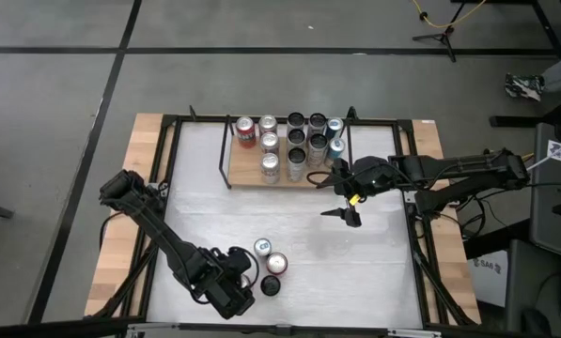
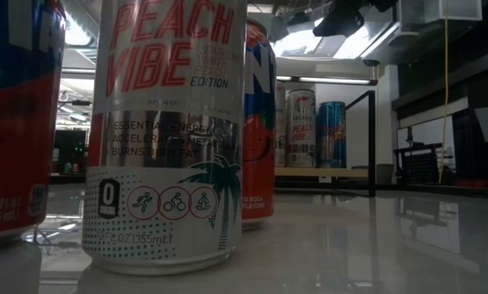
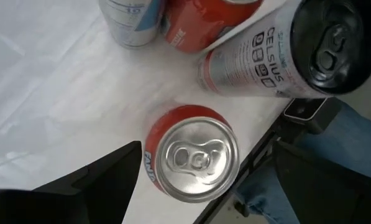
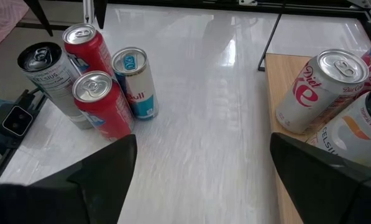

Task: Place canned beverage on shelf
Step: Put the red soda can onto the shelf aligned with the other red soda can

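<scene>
White table (image 1: pixel 205 207), wooden shelf (image 1: pixel 247 176) of cans (image 1: pixel 297 145), four loose cans (image 1: pixel 271 265)

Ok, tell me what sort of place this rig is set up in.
Probably a robotics lab or workshop: a framed white table stands on a taped grey concrete floor, tripod legs and cables nearby, with cans lined on a small wooden shelf.

Robotics lab or test bay. Grey concrete floor (image 1: pixel 64 113) marked with dark tape lines, white work surface (image 1: pixel 289 235) inside a black metal frame (image 1: pixel 289 119), a tripod base (image 1: pixel 440 36) and yellow cable (image 1: pixel 444 13) nearby, ceiling strip lights (image 2: pixel 329 80) behind.
</scene>
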Motion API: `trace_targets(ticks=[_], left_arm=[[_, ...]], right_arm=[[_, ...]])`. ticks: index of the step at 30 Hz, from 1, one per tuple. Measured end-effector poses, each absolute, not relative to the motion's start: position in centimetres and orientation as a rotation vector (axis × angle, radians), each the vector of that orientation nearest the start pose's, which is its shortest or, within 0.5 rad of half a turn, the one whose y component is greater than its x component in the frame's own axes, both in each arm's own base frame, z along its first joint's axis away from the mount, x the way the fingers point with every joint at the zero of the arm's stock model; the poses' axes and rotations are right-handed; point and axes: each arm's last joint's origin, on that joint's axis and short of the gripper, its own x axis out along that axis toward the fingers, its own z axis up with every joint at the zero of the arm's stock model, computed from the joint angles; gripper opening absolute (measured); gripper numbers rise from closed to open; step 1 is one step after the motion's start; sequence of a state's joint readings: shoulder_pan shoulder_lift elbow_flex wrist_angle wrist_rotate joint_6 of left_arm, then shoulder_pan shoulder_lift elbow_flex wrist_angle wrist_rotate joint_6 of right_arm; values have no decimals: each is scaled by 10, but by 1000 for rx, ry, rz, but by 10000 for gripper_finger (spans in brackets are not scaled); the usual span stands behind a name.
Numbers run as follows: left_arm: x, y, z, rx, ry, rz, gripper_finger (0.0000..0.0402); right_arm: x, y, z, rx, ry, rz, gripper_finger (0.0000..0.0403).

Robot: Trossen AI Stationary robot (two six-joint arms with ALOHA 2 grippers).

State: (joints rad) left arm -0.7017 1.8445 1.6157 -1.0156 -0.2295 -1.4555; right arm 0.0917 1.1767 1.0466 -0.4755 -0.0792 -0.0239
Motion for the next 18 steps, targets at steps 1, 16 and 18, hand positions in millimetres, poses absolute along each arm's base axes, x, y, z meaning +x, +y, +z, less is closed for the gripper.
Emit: trace_targets(ticks=[1, 16, 18], left_arm=[[291, -237, 268, -717, 1121, 445, 353], [294, -245, 252, -667, 1157, 450, 353], [294, -245, 252, -667, 1157, 449, 353]], right_arm=[[248, 25, 320, -27, 604, 173, 363], [247, 25, 320, -27, 605, 173, 363], [247, 25, 320, -27, 605, 173, 363]])
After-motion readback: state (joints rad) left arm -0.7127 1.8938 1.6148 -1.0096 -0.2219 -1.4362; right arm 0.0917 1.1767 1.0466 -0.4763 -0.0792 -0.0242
